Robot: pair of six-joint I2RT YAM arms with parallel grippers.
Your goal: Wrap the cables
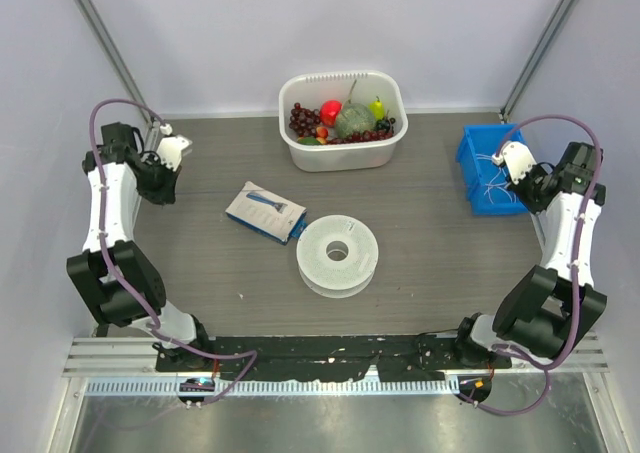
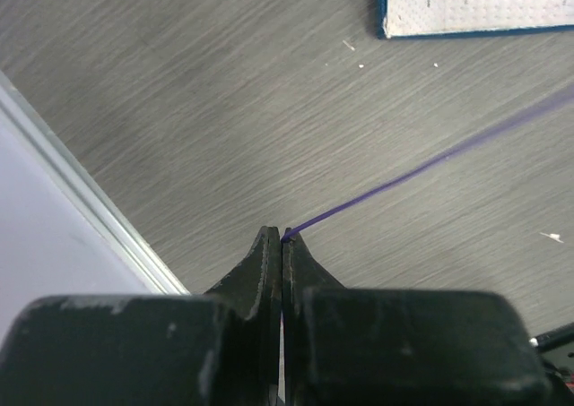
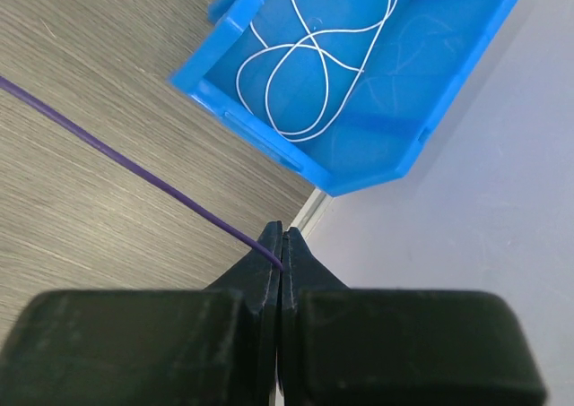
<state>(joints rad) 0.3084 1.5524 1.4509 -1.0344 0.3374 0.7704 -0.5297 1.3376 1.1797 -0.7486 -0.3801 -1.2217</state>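
1 purple cable (image 3: 134, 168) pinched by left claw (image 2: 283, 237) and right claw (image 3: 282, 234), at table (image 1: 420, 273) edges

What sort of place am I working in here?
Probably a lab robot test cell: a grey table boxed in by white walls and metal frame posts, with staged props like a white tub of fruit and a blue bin.

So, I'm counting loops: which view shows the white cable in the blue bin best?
Right wrist: the white cable lies in clear loops inside the blue bin. Top external shows only faint strands there; left wrist misses it.
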